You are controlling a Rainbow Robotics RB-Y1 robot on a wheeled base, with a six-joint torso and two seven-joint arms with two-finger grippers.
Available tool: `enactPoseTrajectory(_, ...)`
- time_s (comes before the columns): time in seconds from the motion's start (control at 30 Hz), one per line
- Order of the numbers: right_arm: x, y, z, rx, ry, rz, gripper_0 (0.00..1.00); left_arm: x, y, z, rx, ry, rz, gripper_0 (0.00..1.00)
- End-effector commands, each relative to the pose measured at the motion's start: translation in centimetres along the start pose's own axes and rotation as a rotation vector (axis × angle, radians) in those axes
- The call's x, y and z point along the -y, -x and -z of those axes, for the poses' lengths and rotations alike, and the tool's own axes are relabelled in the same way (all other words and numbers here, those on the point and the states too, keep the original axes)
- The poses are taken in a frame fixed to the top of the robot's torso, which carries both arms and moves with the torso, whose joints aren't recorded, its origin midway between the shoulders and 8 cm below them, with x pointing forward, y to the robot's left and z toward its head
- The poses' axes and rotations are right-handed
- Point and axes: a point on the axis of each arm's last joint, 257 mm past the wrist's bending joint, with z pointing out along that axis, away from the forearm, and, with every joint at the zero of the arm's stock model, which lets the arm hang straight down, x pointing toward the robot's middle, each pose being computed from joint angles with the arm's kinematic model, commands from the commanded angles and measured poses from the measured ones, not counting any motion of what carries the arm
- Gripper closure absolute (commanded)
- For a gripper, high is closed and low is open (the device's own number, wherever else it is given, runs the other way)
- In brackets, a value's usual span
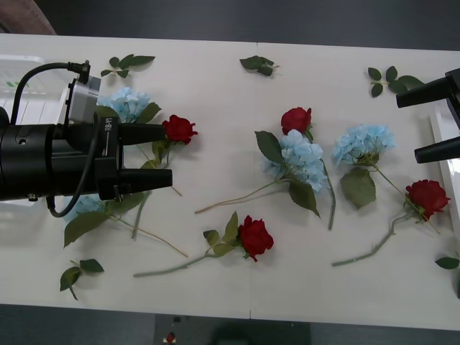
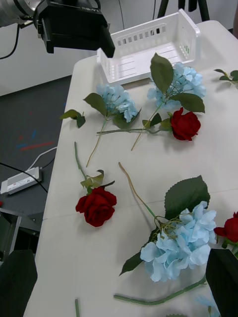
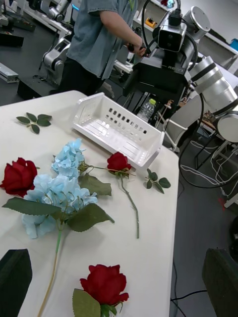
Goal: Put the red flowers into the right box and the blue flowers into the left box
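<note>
1. Red flowers, artificial deep-red roses on thin green stems, all lie loose on your white table [image 1: 215, 93]; your left gripper [image 1: 157, 156] hangs above its left part, black fingers spread wide and holding nothing.
2. One rose [image 1: 179, 129] lies just off the upper fingertip, with pale-blue fluffy hydrangea clusters [image 1: 127, 103] beside and under that gripper.
3. Behind the left arm sits your translucent slotted left box [image 1: 21, 68], no flowers visible in it.
4. Mid-table you see another rose [image 1: 255, 236], a rose [image 1: 296, 119] touching a blue cluster [image 1: 302, 158], and a further cluster [image 1: 363, 143].
5. Your right gripper [image 1: 435, 121] hovers open and unladen at the right edge, over the white right box [image 1: 444, 129], near the fourth rose [image 1: 427, 196].
</note>
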Motion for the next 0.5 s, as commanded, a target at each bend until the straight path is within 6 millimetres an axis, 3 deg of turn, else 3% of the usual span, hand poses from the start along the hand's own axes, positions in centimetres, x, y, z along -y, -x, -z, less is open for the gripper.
enactPoseTrajectory(0.03, 0.1, 0.3, 1.3, -0.046, -0.023, 0.041, 0.00, 1.7, 1.1, -1.0, 0.060, -0.041, -0.022, 0.00)
enactPoseTrajectory(0.07, -0.5, -1.8, 0.7, -0.047, -0.006, -0.024, 0.00, 1.8, 1.9, -0.9, 0.089, -0.044, -0.005, 0.00)
enactPoseTrajectory(0.3, 0.0, -3.6, 2.0, -0.131, -0.045, -0.069, 0.00, 3.0, 5.1, -0.5, 0.094, -0.012, 0.200, 0.00)
enactPoseTrajectory(0.5, 0.3, -6.6, 2.3, -0.215, -0.086, -0.255, 0.00, 2.3, 4.1, 1.1, -0.056, 0.135, 0.441, 0.00)
